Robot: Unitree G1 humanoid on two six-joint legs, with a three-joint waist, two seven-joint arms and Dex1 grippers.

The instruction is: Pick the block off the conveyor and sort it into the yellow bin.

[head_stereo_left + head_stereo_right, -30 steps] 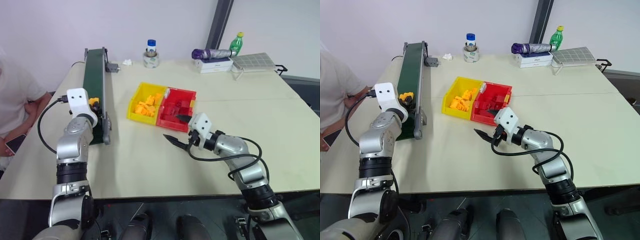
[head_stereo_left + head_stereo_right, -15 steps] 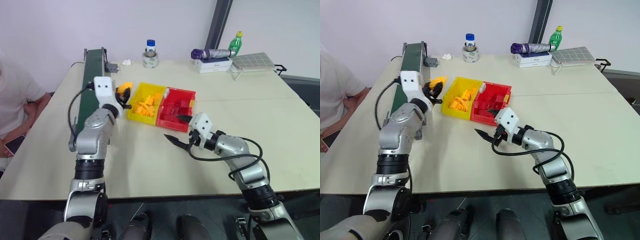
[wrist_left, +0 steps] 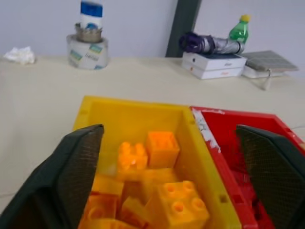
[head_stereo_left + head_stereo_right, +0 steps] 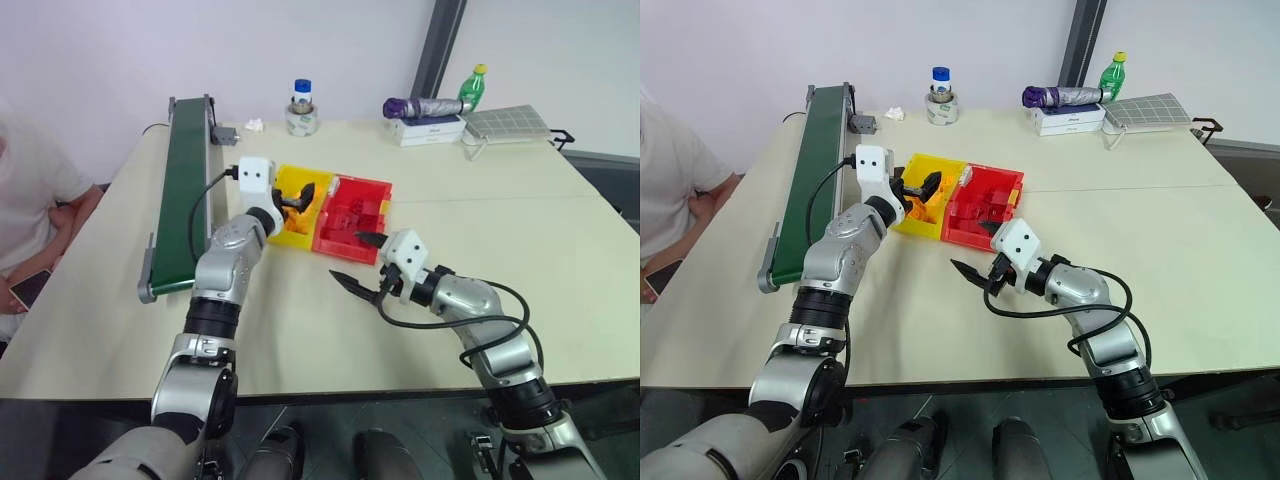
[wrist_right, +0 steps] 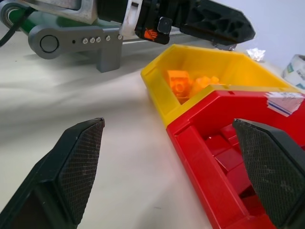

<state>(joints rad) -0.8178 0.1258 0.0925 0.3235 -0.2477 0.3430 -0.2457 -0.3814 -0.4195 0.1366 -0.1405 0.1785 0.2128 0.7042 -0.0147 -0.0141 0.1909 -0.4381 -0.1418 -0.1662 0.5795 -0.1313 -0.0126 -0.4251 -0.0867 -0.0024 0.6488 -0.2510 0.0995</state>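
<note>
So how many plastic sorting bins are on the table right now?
2. The small rectangular yellow plastic bin sits beside the green conveyor belt, and the matching red plastic bin is joined to its side away from the belt.

the conveyor [image 4: 185, 190] runs from the upper left of the frame down toward the left middle, its green belt bare. right of it, near the centre, the yellow bin [image 4: 281, 228] sits joined to a red bin [image 4: 352, 215]. the left gripper [image 4: 296, 201] hangs over the yellow bin with its fingers spread. the right gripper [image 4: 358, 257] sits lower, just below the red bin, fingers parted, above the table [image 4: 520, 215]. a person's arm [image 4: 45, 200] shows at the left edge.
</note>
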